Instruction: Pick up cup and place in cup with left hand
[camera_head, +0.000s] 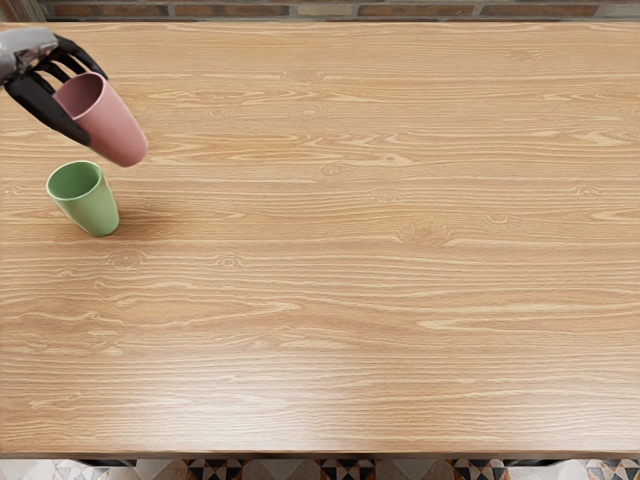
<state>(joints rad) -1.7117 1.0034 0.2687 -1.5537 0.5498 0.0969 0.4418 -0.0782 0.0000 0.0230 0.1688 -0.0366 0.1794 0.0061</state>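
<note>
Pink cup (117, 128): at the far left, tilted, its mouth toward the far left and its base toward the near right; it appears to be off the table (350, 300). My left hand (38, 82) grasps it near the mouth, thumb on the near side, other fingers on the far side. Green cup (90, 208): upright on the wood, just nearer than the pink one and slightly left, apart from it. Step in hand, as I judge it: carry and align. I should keep the grip firm but not squeezing, clear the green rim, then move near and a little left, turning the pink cup upright so its narrower base centres over the opening. Lower straight and slowly, releasing only once it seats. Risk: a tilted base catches the rim and tips the green cup, or low fingers knock it.
</note>
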